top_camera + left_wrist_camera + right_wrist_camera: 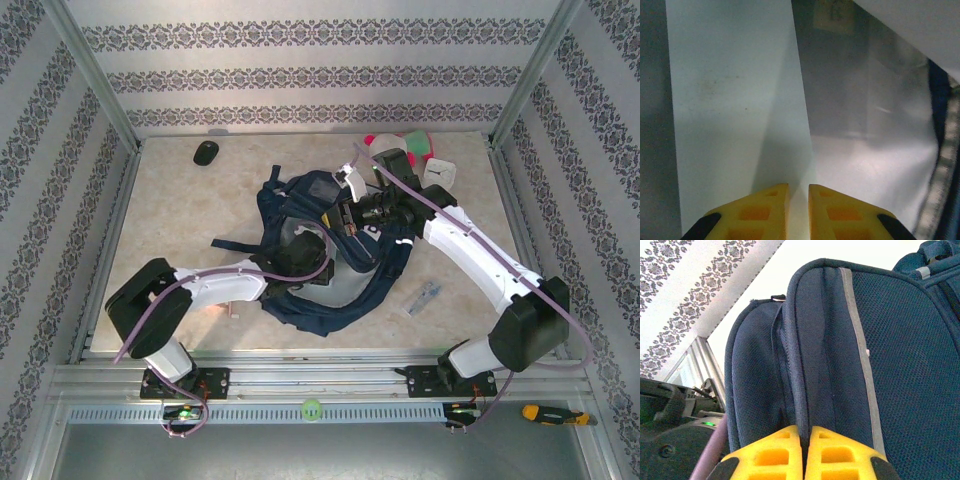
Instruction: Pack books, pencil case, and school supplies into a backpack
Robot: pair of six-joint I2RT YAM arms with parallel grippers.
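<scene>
Right jaws pinch a backpack (pixel 830 340) seam; left jaws, nearly together inside it, grip unclear.

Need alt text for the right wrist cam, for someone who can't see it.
The right gripper is shut on a raised seam of the navy backpack, yellow fingers pressed together. The bag's mesh panel, with a grey stripe, rises close in front of the camera. Patterned wallpaper shows at upper left.
</scene>
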